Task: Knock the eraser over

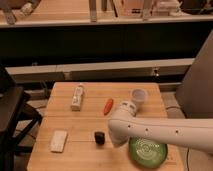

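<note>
1. Eraser located on near part of surface, between white pad on left and green plate on right.
2. Claw positioned at arm's end, just right of eraser.
3. Claw state: cannot tell.
4. Carrot farther back.

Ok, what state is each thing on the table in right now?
eraser: standing, not knocked over
white bottle: lying on its side
carrot: lying flat
cup: upright, mouth up
white pad: lying flat
green plate: flat, partly under arm
hand: low, close beside the eraser
</note>
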`<state>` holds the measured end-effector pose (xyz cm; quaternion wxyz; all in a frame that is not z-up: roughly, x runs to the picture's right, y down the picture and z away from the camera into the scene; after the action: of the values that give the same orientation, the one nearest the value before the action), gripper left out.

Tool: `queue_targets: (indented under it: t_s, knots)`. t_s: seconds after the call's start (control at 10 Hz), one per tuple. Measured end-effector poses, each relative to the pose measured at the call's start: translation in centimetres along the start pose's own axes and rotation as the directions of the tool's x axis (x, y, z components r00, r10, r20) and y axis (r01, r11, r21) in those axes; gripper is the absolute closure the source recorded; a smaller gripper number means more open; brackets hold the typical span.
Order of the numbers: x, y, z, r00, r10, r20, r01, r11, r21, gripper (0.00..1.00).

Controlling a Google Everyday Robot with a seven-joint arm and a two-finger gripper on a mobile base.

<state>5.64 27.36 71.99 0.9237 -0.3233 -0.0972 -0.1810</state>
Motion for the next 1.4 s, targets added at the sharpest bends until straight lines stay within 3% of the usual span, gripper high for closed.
queue_targets:
  t_s: [0.9,1.1,1.4]
  knots:
    - [-1.8,-2.0,0.2,0.999,-0.039,-0.019,0.039,0.999,-0.004,1.00]
    - [-3.3,-2.6,0.1,0.999,-0.047,-0.016,0.047,0.999,-0.004,1.00]
    - [-3.3,-2.4,0.0,0.999,-0.041,-0.017,0.041,0.999,0.000,1.00]
